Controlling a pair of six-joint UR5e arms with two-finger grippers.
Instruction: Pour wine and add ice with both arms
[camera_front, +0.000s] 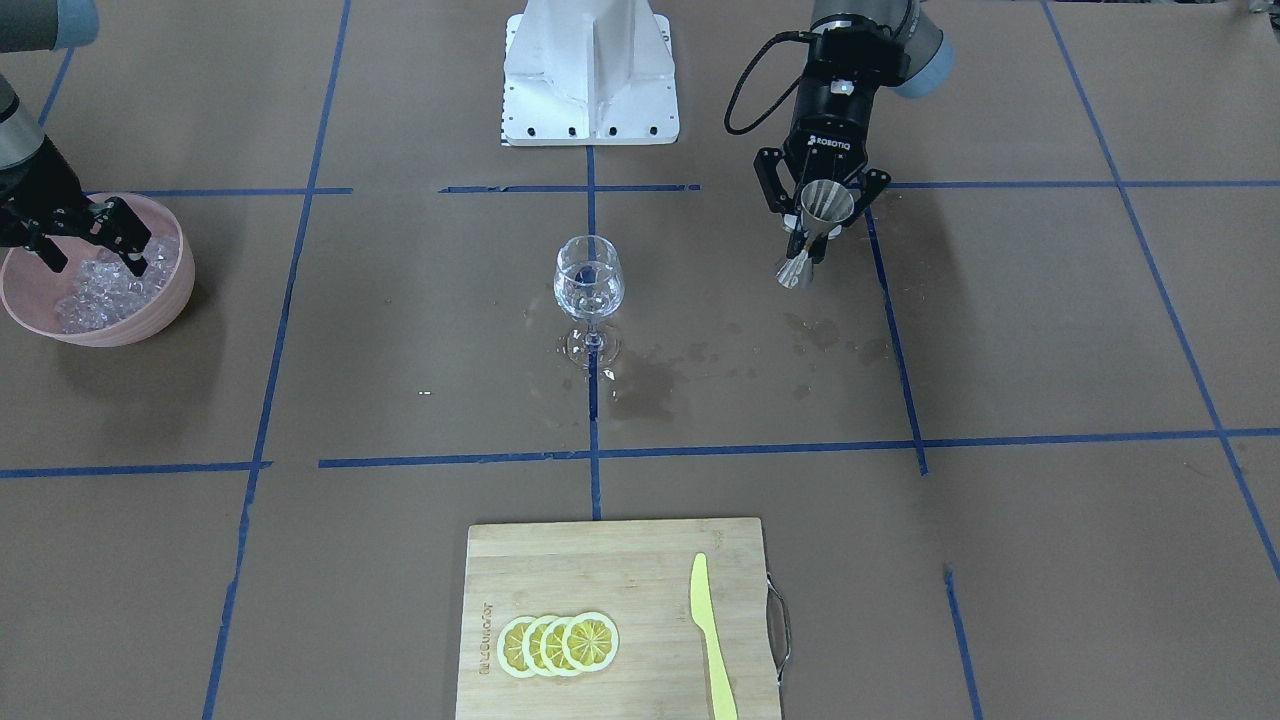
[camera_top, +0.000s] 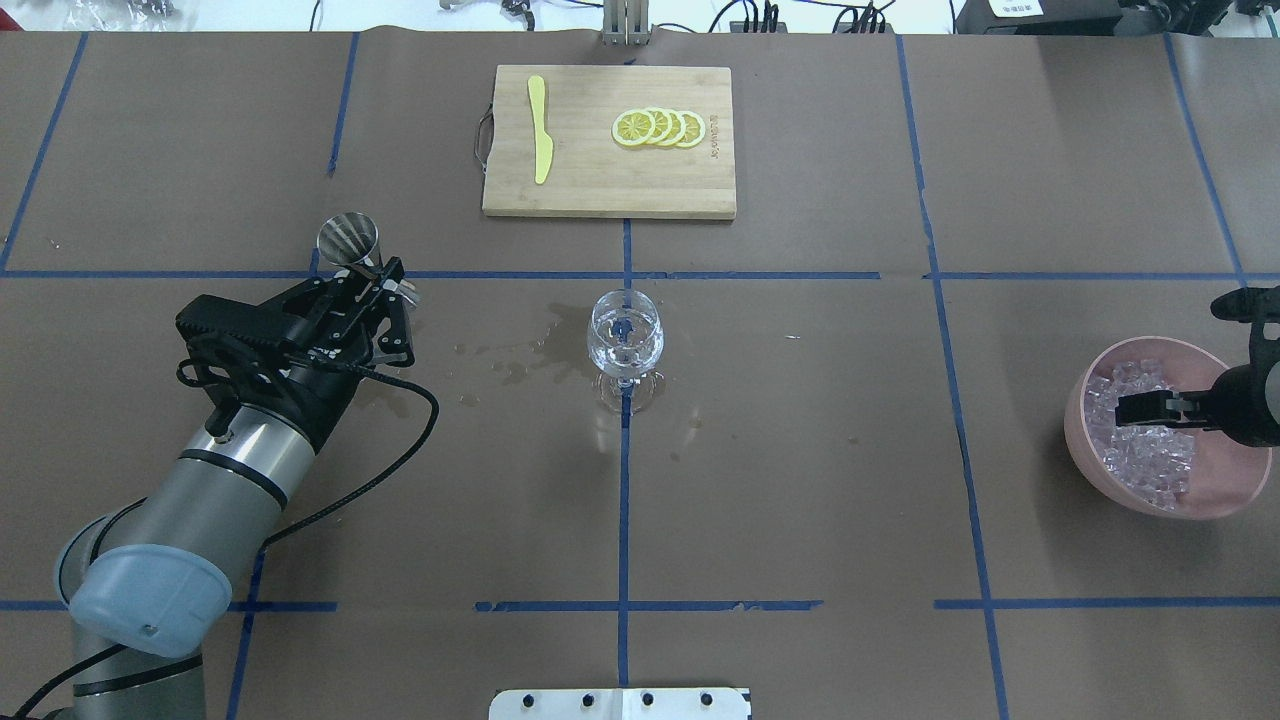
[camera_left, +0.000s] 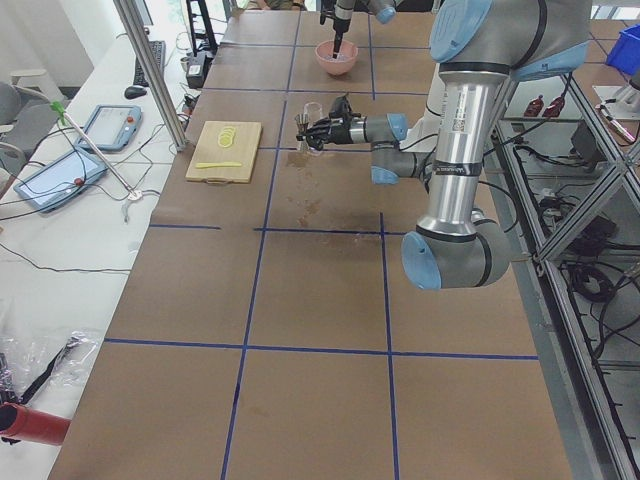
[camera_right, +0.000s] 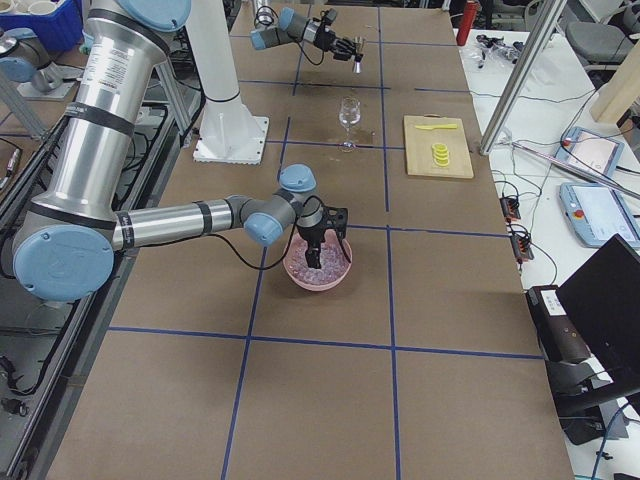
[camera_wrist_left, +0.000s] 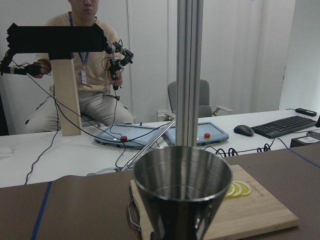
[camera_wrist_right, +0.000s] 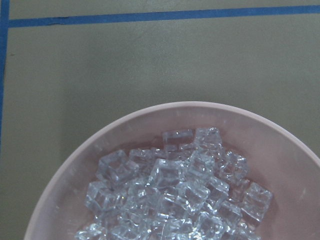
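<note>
A clear wine glass (camera_front: 588, 285) stands upright at the table's middle, also in the overhead view (camera_top: 625, 335). My left gripper (camera_front: 818, 225) is shut on a steel jigger (camera_front: 812, 235), held tilted above the table, apart from the glass. The jigger also shows in the overhead view (camera_top: 348, 240) and the left wrist view (camera_wrist_left: 182, 195). My right gripper (camera_front: 92, 255) is open, its fingers spread just over the ice (camera_front: 110, 285) in a pink bowl (camera_front: 150, 320). The ice heap lies in the lower middle of the right wrist view (camera_wrist_right: 175, 195).
A wooden cutting board (camera_top: 600, 190) with lemon slices (camera_top: 660, 128) and a yellow knife (camera_top: 540, 140) lies on the far side from the robot. Wet stains (camera_front: 650, 385) mark the paper near the glass. The white pedestal base (camera_front: 590, 75) stands behind the glass.
</note>
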